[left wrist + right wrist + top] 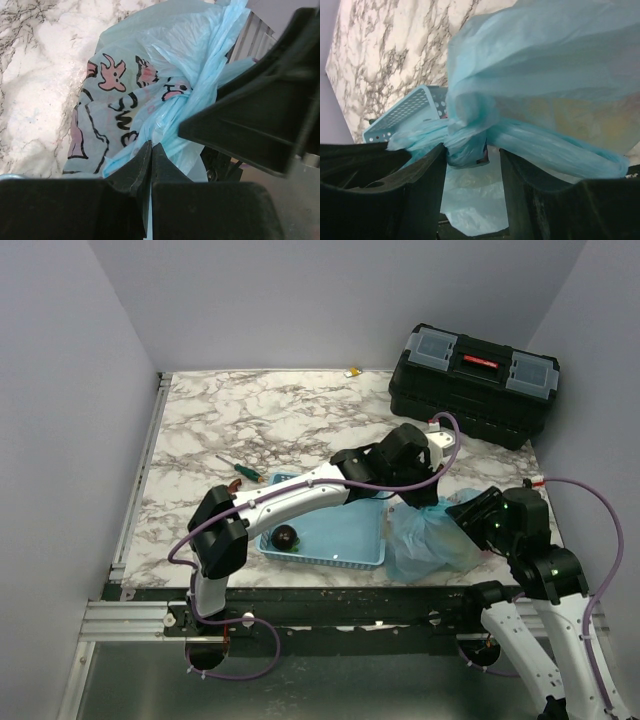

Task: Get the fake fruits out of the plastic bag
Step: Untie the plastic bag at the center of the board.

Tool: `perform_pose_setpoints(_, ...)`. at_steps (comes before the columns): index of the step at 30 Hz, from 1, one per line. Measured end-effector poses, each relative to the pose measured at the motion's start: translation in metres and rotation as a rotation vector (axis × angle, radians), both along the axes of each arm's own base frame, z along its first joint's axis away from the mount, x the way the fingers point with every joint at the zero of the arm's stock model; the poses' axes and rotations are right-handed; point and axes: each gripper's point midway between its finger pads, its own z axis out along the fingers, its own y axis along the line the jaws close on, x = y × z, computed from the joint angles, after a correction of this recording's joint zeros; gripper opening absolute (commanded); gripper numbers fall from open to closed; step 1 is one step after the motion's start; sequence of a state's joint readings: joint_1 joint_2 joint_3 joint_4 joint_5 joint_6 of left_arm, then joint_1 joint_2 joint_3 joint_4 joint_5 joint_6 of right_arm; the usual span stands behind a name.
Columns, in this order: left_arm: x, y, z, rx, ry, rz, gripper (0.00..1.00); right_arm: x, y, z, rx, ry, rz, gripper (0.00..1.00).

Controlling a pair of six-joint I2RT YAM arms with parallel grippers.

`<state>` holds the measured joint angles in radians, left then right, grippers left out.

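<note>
The light-blue plastic bag (pixel 432 542) lies at the table's front right, beside the basket. Its handles are tied in a knot (pixel 466 142). My left gripper (pixel 424 490) reaches over the basket and is shut on a twisted strip of the bag (pixel 165 125) near its top; the pink-and-dark cartoon print (pixel 112 75) shows below. My right gripper (pixel 472 157) is open, with a finger on each side of the knot, and it also shows at the bag's right side in the top view (pixel 468 512). The fake fruits are hidden inside; only a faint yellowish patch (pixel 560 115) shows through the plastic.
A light-blue latticed basket (pixel 345 540) holding a dark plum (pixel 286 536) sits left of the bag. A green-handled screwdriver (pixel 243 469) lies behind it. A black toolbox (pixel 472 383) stands at the back right. A small yellow item (pixel 352 371) is at the back edge.
</note>
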<state>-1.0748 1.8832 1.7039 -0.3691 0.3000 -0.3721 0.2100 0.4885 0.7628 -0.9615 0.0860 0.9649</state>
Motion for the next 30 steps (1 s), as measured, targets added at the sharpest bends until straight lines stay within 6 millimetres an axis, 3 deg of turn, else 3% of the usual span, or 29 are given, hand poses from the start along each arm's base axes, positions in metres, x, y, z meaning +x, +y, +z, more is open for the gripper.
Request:
perform_pose_setpoints(4, -0.002, 0.000, 0.004, -0.012, 0.005, 0.000, 0.00, 0.003, -0.002, -0.008, 0.016, 0.011, -0.043, 0.44)
perform_pose_setpoints(17, -0.004, 0.003, -0.007, -0.003, 0.018, 0.003, 0.00, 0.011, -0.018, 0.007, -0.006, -0.069, -0.138, 0.24)
perform_pose_setpoints(24, -0.006, 0.007, -0.003, -0.013, 0.016, 0.003, 0.00, 0.015, -0.027, 0.014, -0.030, -0.106, -0.181, 0.11)
perform_pose_setpoints(30, -0.007, 0.008, -0.001, -0.021, 0.012, 0.005, 0.00, 0.018, -0.038, 0.036, -0.073, -0.166, -0.212, 0.06)
